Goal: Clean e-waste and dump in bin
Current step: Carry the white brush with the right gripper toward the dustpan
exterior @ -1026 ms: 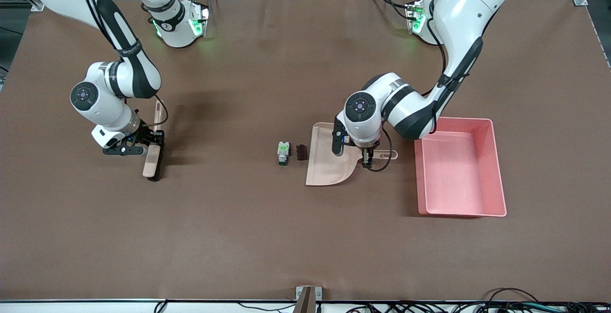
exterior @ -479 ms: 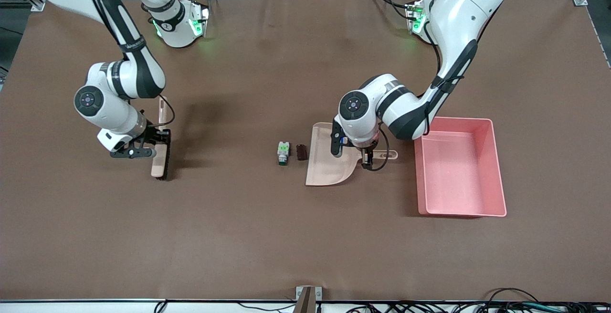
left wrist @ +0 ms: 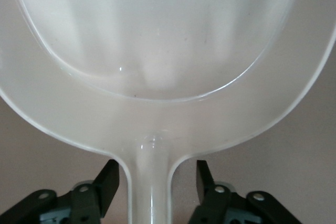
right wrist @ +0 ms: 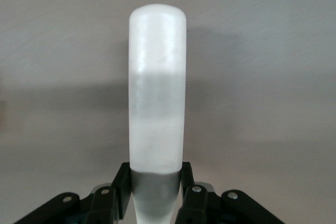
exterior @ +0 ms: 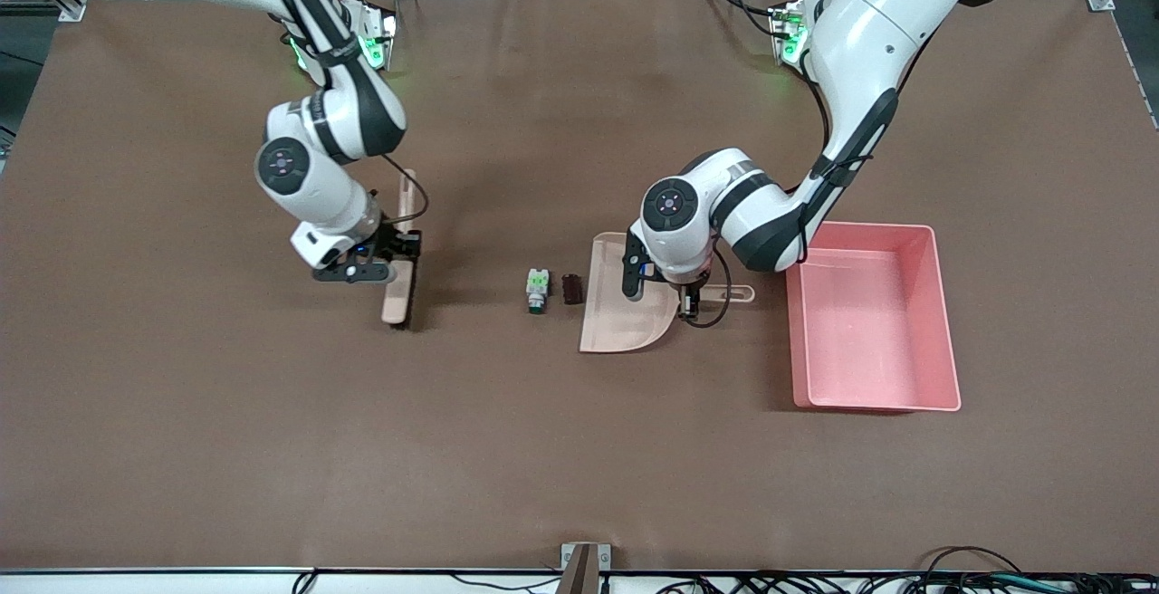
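The e-waste lies on the brown table: a white component with green markings [exterior: 537, 290] and a dark maroon block [exterior: 571, 289], just off the open edge of the beige dustpan [exterior: 625, 313]. My left gripper [exterior: 693, 302] is low at the dustpan's handle [left wrist: 152, 182], open, with one finger on each side and gaps between. The pan's scoop [left wrist: 157, 51] fills the left wrist view. My right gripper [exterior: 394, 259] is shut on a beige brush [exterior: 398, 295], which also shows in the right wrist view [right wrist: 156, 87], toward the right arm's end from the e-waste. The pink bin [exterior: 946, 322] stands beside the dustpan handle, toward the left arm's end.
Cables and a metal bracket [exterior: 584, 562] run along the table edge nearest the front camera. Both arm bases [exterior: 344, 42] stand at the table's farthest edge from that camera.
My right arm has carried the brush a long way toward the e-waste and the table's middle. My left gripper has stayed at the dustpan handle, shifting only slightly.
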